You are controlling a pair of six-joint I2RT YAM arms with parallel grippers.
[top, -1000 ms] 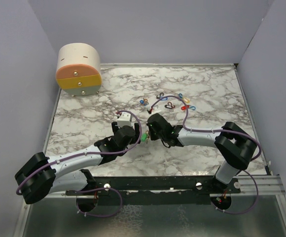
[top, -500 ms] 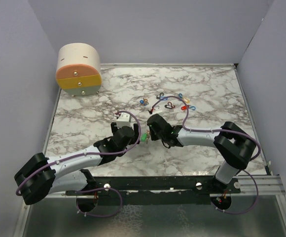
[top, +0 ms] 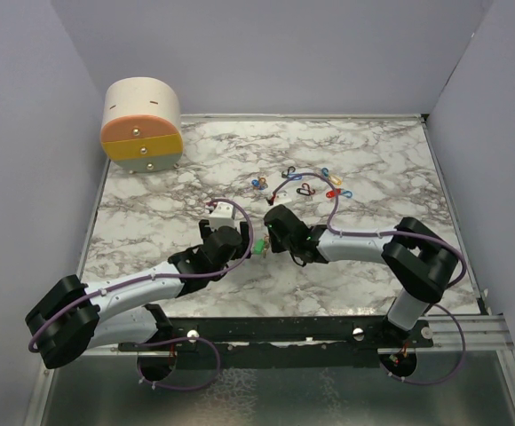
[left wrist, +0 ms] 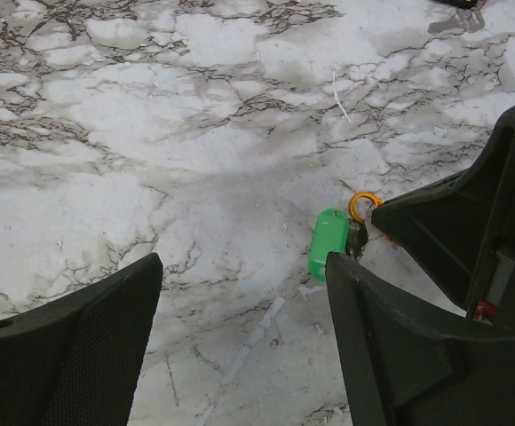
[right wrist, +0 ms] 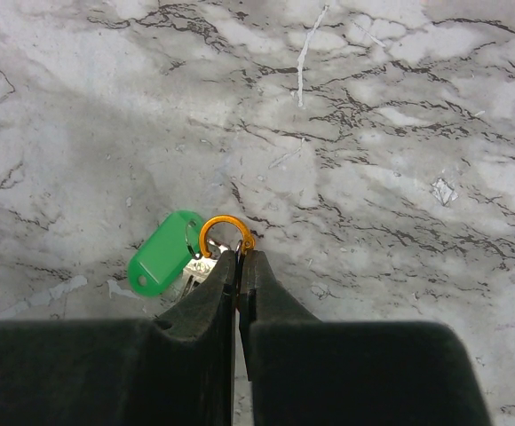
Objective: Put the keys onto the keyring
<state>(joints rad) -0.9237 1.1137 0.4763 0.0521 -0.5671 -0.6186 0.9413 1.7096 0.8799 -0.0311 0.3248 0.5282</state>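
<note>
My right gripper (right wrist: 238, 257) is shut on an orange keyring (right wrist: 222, 232), pinching its lower right end just above the marble table. A key with a green tag (right wrist: 164, 263) hangs on that ring through its own small wire loop, and its metal blade lies beside my fingers. In the left wrist view the green tag (left wrist: 328, 243) and the orange ring (left wrist: 362, 206) sit just ahead of my right finger. My left gripper (left wrist: 244, 266) is open and empty, its jaws wide apart. In the top view the two grippers meet at the green tag (top: 258, 249).
More keys with blue (top: 259, 183), red (top: 333, 193) and yellow tags, plus dark loop clips (top: 305, 189), lie scattered further back. A round cream and orange drawer box (top: 142, 124) stands at the back left corner. Walls enclose the table.
</note>
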